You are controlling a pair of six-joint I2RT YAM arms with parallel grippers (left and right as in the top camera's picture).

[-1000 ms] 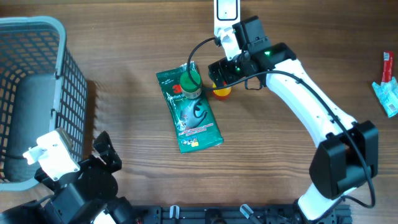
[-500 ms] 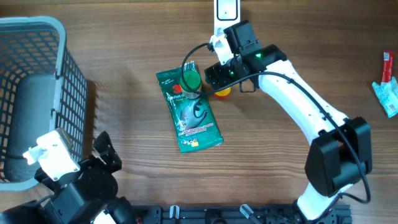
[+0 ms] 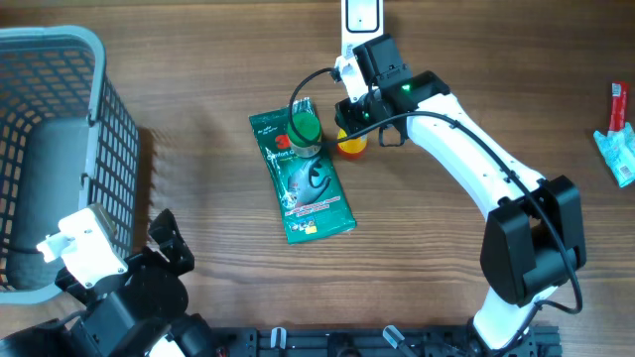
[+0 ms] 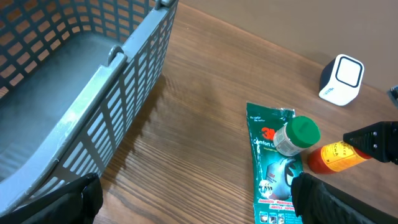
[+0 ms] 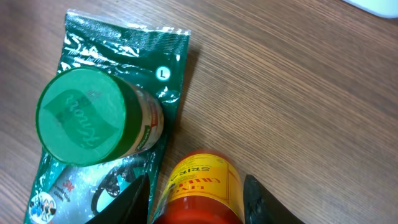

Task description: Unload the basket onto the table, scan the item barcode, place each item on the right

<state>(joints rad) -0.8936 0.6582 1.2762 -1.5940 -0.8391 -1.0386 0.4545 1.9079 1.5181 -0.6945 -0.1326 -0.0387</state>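
Note:
An orange-red sauce bottle (image 5: 202, 186) with a yellow label stands on the wooden table, right of a green-lidded jar (image 5: 87, 118) that rests on a green foil packet (image 5: 124, 50). My right gripper (image 5: 198, 194) is down over the bottle, one finger on each side and closed on it. From overhead the bottle (image 3: 352, 145) peeks out under the right gripper (image 3: 349, 127), beside the jar (image 3: 303, 127) and packet (image 3: 310, 198). A white barcode scanner (image 3: 359, 15) stands at the table's far edge. My left gripper (image 4: 199, 202) hangs wide open with nothing in it, near the basket.
A grey plastic basket (image 3: 99, 59) fills the far left; its wall (image 4: 143, 56) runs close by the left gripper. A red item (image 3: 618, 104) and a teal packet (image 3: 620, 154) lie at the right edge. The scanner (image 4: 341, 78) is beyond the jar.
My right gripper has come down slightly over the bottle, and its fingers have narrowed around it. The left arm has not moved.

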